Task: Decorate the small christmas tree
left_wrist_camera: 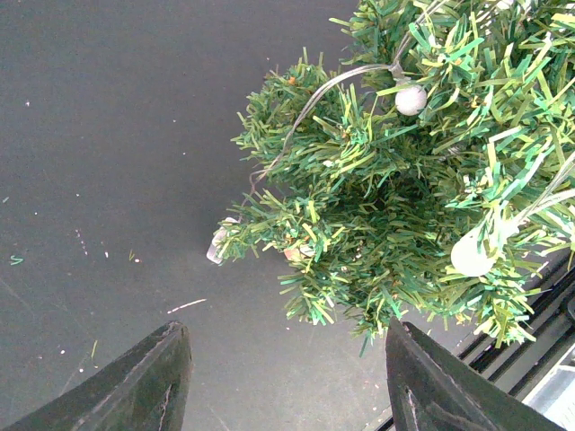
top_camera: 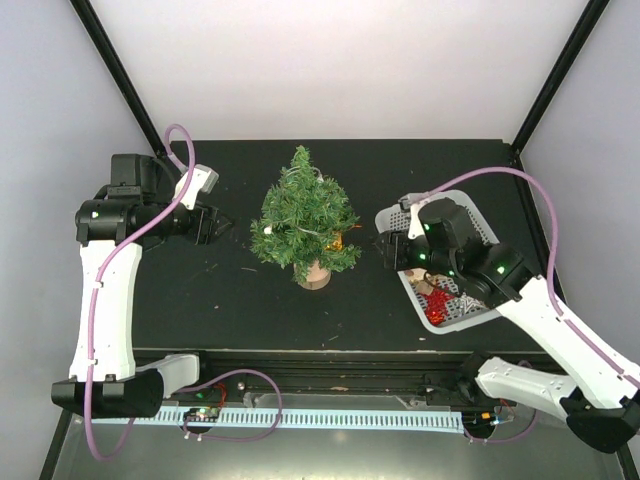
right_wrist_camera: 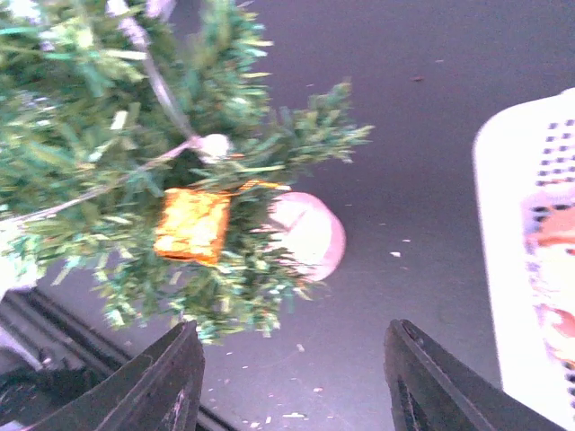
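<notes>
The small christmas tree (top_camera: 305, 218) stands mid-table on its round wood stump (top_camera: 317, 275), with a string of white beads (left_wrist_camera: 411, 99) and a gold gift ornament (top_camera: 337, 242) hanging on its right side. My left gripper (top_camera: 222, 227) hovers just left of the tree, open and empty; in the left wrist view the branches (left_wrist_camera: 404, 180) lie just beyond the left gripper (left_wrist_camera: 287, 382). My right gripper (top_camera: 378, 243) is just right of the tree, open and empty. In the right wrist view the gold ornament (right_wrist_camera: 190, 224) and the stump (right_wrist_camera: 310, 233) lie ahead of the right gripper (right_wrist_camera: 292, 377).
A white mesh basket (top_camera: 392, 215) holding red and tan ornaments sits at the right, partly under my right arm; its rim (right_wrist_camera: 530, 251) shows in the right wrist view. The table's front rail runs along the near edge (top_camera: 330, 360). Small bits of debris dot the black tabletop.
</notes>
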Robot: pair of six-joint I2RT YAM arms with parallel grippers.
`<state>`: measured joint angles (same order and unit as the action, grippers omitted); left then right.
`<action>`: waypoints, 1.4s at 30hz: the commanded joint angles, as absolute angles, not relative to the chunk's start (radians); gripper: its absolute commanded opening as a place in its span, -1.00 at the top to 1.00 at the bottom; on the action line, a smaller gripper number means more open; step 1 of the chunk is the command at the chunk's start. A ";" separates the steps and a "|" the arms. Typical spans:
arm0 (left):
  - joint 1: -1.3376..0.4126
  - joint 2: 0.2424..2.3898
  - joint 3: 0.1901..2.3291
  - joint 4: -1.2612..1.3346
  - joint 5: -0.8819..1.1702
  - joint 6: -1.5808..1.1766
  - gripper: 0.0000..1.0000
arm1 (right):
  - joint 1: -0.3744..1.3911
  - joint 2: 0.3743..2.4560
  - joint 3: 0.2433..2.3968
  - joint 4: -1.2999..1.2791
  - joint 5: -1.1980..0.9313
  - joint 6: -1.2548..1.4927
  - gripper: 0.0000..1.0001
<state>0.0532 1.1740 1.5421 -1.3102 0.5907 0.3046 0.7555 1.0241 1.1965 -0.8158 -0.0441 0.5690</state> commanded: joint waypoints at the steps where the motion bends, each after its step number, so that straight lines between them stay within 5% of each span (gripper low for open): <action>1: 0.062 1.184 1.557 -1.320 0.590 0.323 -0.21 | 0.730 1.005 1.179 -0.921 0.161 0.618 -0.12; 8: 0.063 1.187 1.565 -1.330 0.576 0.330 -0.21 | 0.457 1.071 1.081 -1.060 0.152 0.679 0.03; 20: 0.063 1.185 1.556 -1.315 0.581 0.320 -0.21 | 0.162 1.301 1.055 -0.882 0.130 0.717 0.07; 32: 0.063 1.191 1.548 -1.314 0.583 0.321 -0.21 | 0.042 1.592 1.167 -0.783 0.120 0.729 -0.21; 42: 0.063 1.193 1.538 -1.310 0.580 0.322 -0.21 | 0.023 1.735 1.232 -0.760 0.132 0.722 -0.23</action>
